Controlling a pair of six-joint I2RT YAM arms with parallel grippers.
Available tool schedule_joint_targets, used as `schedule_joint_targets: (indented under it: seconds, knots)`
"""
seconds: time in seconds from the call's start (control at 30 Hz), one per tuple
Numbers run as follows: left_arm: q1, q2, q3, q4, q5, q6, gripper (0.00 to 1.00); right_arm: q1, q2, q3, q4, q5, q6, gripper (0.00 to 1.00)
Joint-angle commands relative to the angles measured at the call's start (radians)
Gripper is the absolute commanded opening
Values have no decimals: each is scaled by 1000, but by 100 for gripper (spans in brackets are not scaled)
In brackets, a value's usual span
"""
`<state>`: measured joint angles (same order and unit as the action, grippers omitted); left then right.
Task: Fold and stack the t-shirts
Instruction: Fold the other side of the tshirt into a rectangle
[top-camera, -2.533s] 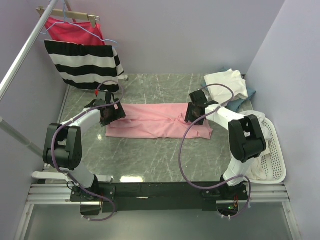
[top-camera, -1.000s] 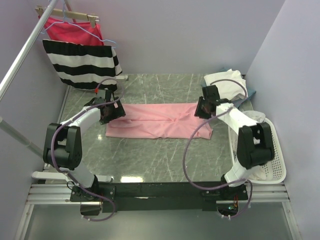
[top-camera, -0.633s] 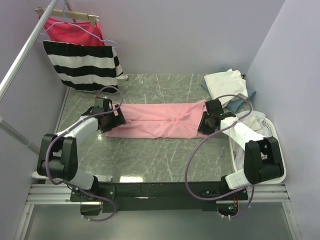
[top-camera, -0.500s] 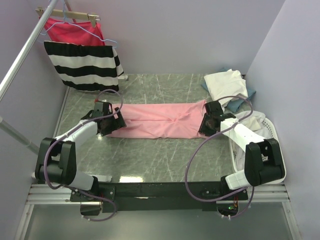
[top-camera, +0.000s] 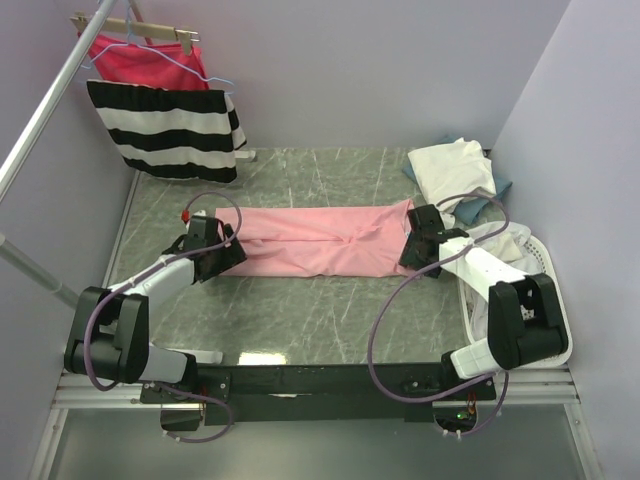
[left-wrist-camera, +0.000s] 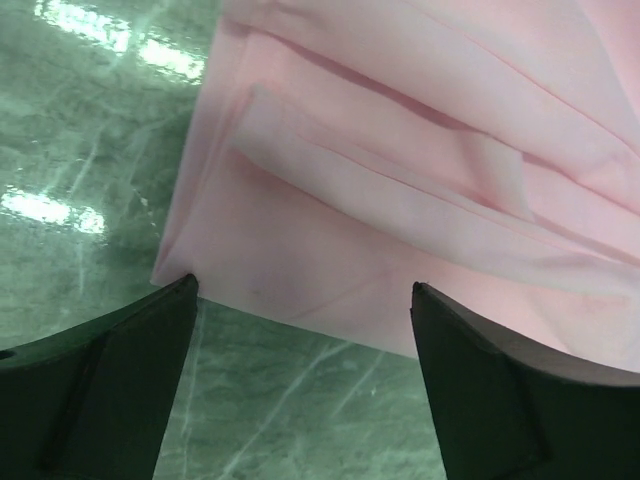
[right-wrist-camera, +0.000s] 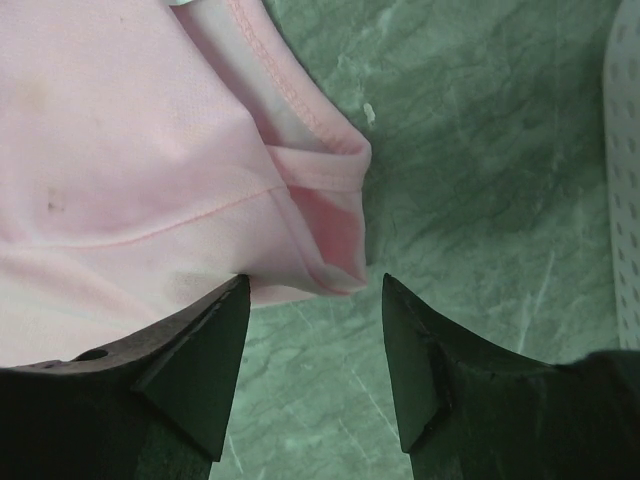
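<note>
Lying across the middle of the green marbled tabletop (top-camera: 300, 310): a light pink t-shirt (top-camera: 325, 240), folded lengthwise into a long flat band. At its left end, the left pincer (left-wrist-camera: 305, 300), spread wide, the cloth's near edge between the fingertips. At its right end, the right pincer (right-wrist-camera: 315, 290), partly open about the hemmed near corner. Heaped far right, cream-white t-shirts (top-camera: 452, 170) over a blue one (top-camera: 498, 188), beside a white basket (top-camera: 555, 330). Hanging far left, a striped garment (top-camera: 165, 135) and a magenta-red one (top-camera: 140, 62).
</note>
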<state>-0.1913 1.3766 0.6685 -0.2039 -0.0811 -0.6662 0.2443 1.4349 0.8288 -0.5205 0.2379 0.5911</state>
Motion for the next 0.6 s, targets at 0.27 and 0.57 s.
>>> schedule_joint_targets:
  seconds: [0.27,0.57]
  knots:
    - [-2,-17,-47,127,-68,-10,42,1,108,-23,152,-5,27,25]
    - [32,16,46,-21,-108,14,1,0,45,35,-8,167,29,0]
